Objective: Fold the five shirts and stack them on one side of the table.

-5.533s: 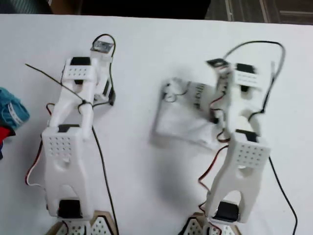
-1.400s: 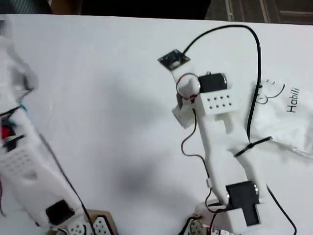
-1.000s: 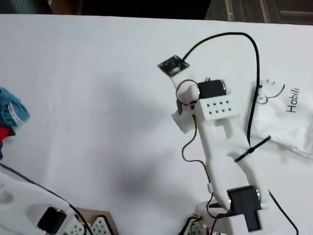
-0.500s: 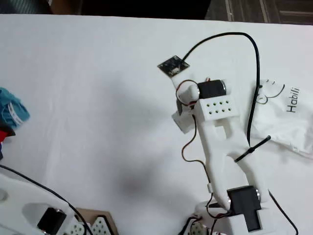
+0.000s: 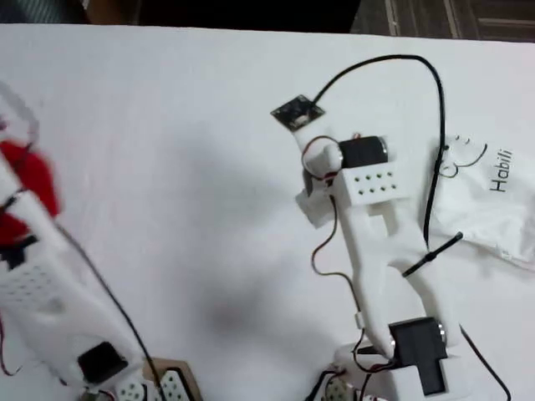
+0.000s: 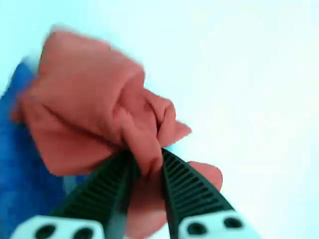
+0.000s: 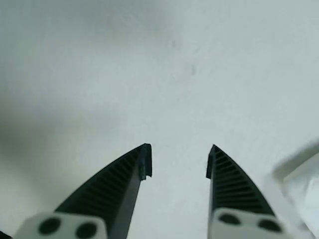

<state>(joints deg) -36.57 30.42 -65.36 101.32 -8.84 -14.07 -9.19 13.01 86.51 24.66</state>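
Left gripper (image 6: pixel 145 162): ribbed black jaws pressed together on a bunched fold of the red shirt (image 6: pixel 84 114), pinching it. The shirt hangs as a crumpled knot of soft, matte fabric, creased and rolled in on itself. Its outline is smeared, so collar, sleeves and hem cannot be made out. Some red cloth runs down between and behind the jaws and is cut off at the frame edge. Blue cloth (image 6: pixel 20 199) lies beside and behind the red; only a strip is visible and its shape is not readable. High view: left arm (image 5: pixel 50 284) sits at the left edge of the white table (image 5: pixel 192 167), blurred, with a white perforated housing. The red shirt is a smear at the arm's far end, and whether it touches the tabletop cannot be told. Right gripper (image 7: pixel 178 160): jaws spread apart over the matte tabletop. Its black fingers taper and carry fine cross-ribs on their inner faces. In the high view this gripper is mostly hidden under the wrist housing of the right arm (image 5: pixel 384 251), near the table's middle. White shirt (image 5: pixel 493 209) lies flat on the right side, thin smooth fabric with a line drawing and print. Its right part is cut off by the frame, and a black cable (image 5: pixel 430 150) runs along its left edge. It is well apart from the red shirt.
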